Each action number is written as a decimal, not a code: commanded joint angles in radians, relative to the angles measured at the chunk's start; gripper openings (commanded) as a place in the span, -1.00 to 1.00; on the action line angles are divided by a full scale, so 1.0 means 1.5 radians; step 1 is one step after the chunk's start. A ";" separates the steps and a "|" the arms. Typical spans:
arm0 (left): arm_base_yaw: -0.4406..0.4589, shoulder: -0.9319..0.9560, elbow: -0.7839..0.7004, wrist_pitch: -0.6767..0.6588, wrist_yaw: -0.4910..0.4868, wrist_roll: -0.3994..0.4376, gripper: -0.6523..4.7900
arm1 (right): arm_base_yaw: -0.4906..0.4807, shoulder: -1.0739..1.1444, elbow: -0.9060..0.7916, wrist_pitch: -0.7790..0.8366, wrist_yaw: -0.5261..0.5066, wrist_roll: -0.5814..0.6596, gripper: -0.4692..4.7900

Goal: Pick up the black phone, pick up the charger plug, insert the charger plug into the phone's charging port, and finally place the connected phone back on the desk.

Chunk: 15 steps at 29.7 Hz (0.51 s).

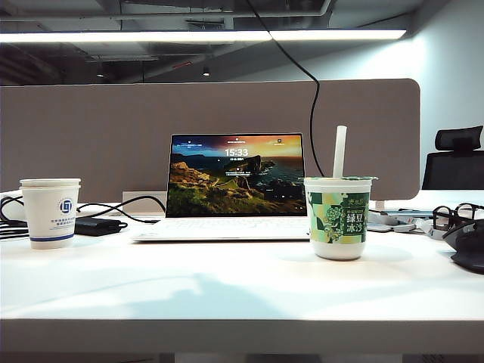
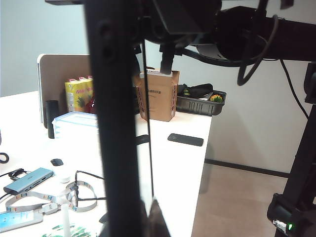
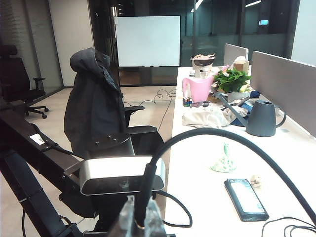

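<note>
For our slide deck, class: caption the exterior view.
Open laptop on desk between paper cup and green drink cup; no grippers visible.

The desk (image 1: 227, 280) is white with a thick pale front edge. On it stand a white paper cup (image 1: 50, 212) at the left, an open white laptop (image 1: 231, 189) at the middle back and a green drink cup (image 1: 338, 216) with a straw toward the right. A black adapter brick (image 1: 97, 225) with cables lies behind the paper cup. Glasses (image 1: 456, 217) lie at the far right.
</note>
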 commanded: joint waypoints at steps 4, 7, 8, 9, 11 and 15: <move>0.001 -0.003 0.006 0.052 -0.018 -0.004 -0.78 | -0.001 -0.003 0.002 -0.006 -0.004 -0.014 -0.83; 0.001 -0.003 0.006 0.058 -0.024 -0.004 -0.78 | -0.004 -0.004 0.002 -0.005 -0.002 -0.014 -0.83; 0.001 -0.003 0.006 0.057 -0.024 -0.004 -0.78 | -0.004 -0.004 0.002 -0.005 -0.002 -0.014 -0.83; 0.001 -0.003 0.006 0.057 -0.024 -0.004 -0.78 | -0.004 -0.004 0.002 -0.003 -0.001 -0.014 -0.83; 0.001 -0.003 0.006 0.057 -0.024 -0.004 -0.78 | -0.008 -0.005 0.002 0.000 -0.002 -0.014 -0.83; 0.001 -0.003 0.006 0.057 -0.024 -0.004 -0.78 | -0.011 -0.006 0.002 -0.001 -0.002 -0.015 -0.83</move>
